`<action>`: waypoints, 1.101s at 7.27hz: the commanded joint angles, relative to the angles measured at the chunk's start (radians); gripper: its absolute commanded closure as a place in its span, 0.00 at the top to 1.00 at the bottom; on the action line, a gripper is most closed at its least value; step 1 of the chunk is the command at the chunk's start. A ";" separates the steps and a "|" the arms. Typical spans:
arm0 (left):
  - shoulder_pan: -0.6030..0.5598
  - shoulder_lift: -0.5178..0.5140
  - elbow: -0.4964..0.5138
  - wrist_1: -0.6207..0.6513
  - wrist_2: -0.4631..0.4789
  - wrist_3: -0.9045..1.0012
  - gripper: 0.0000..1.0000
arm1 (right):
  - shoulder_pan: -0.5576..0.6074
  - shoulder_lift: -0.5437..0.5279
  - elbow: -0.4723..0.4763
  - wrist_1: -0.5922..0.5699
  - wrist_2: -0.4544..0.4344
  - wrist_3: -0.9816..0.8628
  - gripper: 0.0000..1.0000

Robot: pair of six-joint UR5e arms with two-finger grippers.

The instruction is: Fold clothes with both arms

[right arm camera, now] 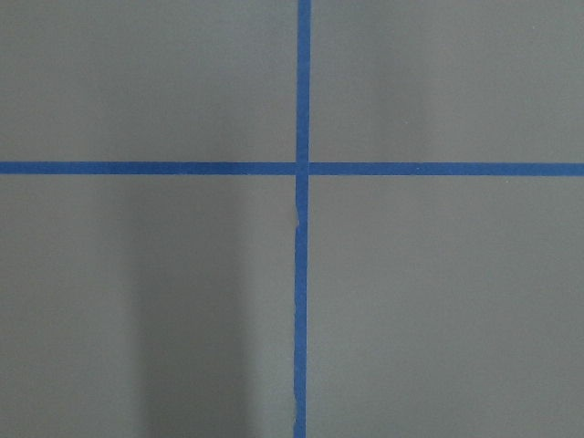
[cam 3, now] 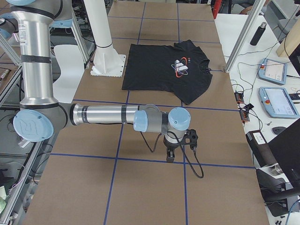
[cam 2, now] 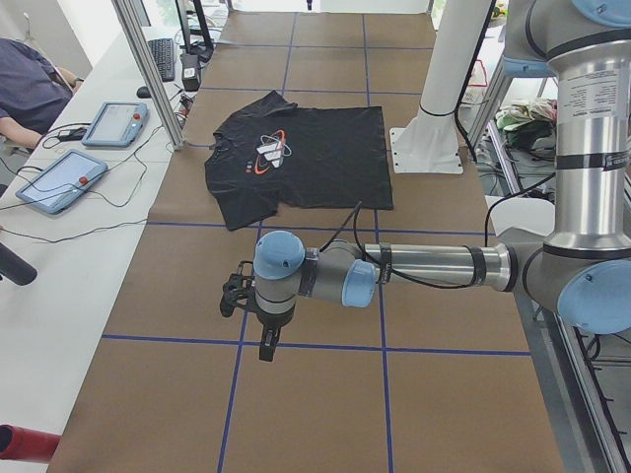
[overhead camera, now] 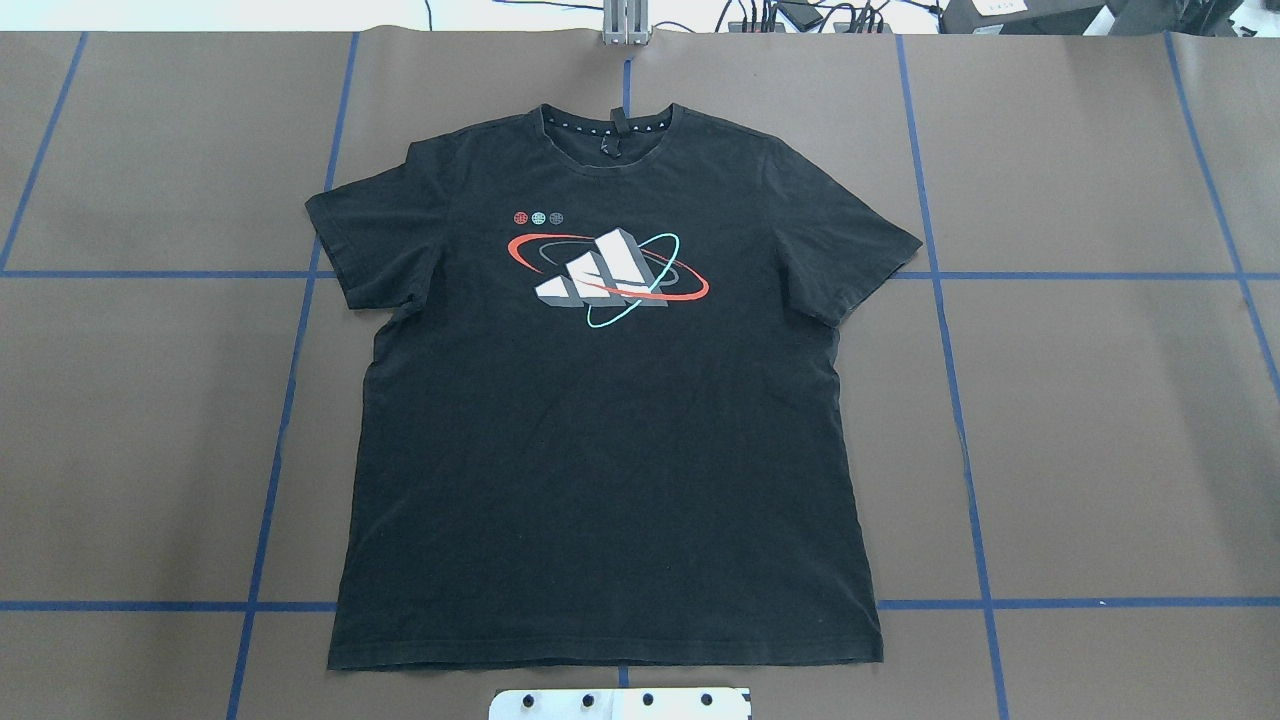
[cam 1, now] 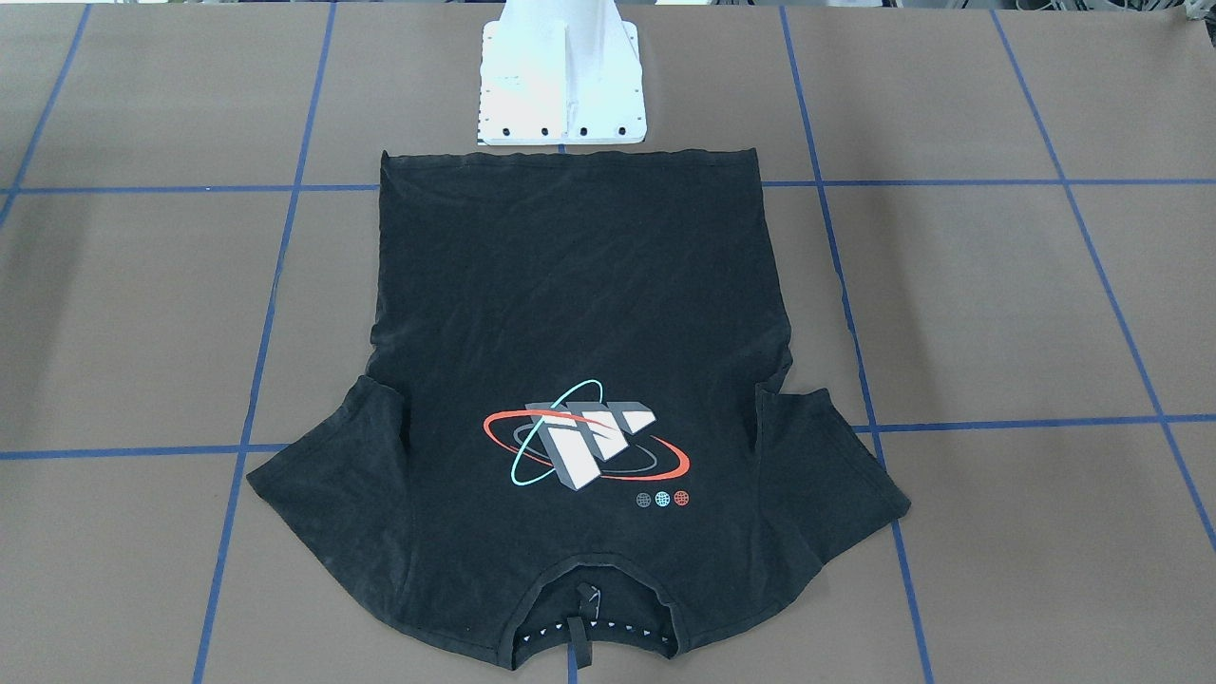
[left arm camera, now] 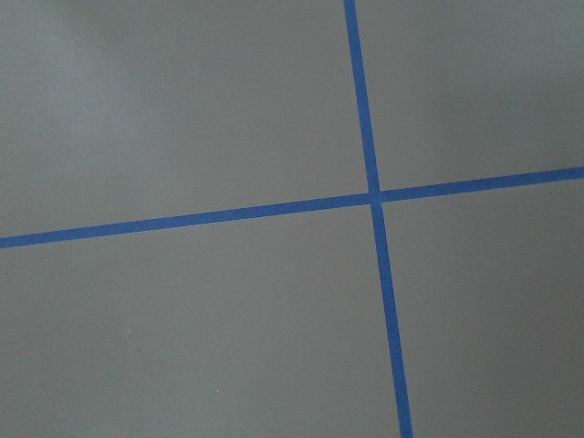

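Note:
The black T-shirt [overhead camera: 600, 450] lies spread flat in the middle of the table, print side up, collar away from the robot's base. It also shows in the front-facing view [cam 1: 570, 313] and in both side views [cam 2: 325, 158] [cam 3: 154, 65]. My left gripper [cam 2: 266, 345] hangs over bare table well away from the shirt, seen only in the exterior left view; I cannot tell if it is open. My right gripper [cam 3: 169, 157] hangs over bare table at the other end, seen only in the exterior right view; I cannot tell its state. Both wrist views show only brown table and blue tape lines.
The white pedestal [cam 1: 560, 85] stands right at the shirt's hem. Blue tape lines [overhead camera: 290, 400] grid the brown table. A side desk holds tablets [cam 2: 59, 179] and cables, with a seated person [cam 2: 30, 89] and an aluminium post [cam 2: 148, 69] beside it.

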 commanded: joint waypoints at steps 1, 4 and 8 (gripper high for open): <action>0.000 0.000 0.000 0.000 0.000 0.001 1.00 | 0.000 0.002 0.001 0.000 0.003 0.001 1.00; 0.000 0.000 0.000 0.000 0.000 0.001 1.00 | 0.000 -0.001 0.000 0.000 0.002 -0.001 1.00; 0.008 -0.184 -0.018 0.005 -0.017 -0.002 1.00 | -0.081 0.106 0.026 0.006 -0.009 -0.002 1.00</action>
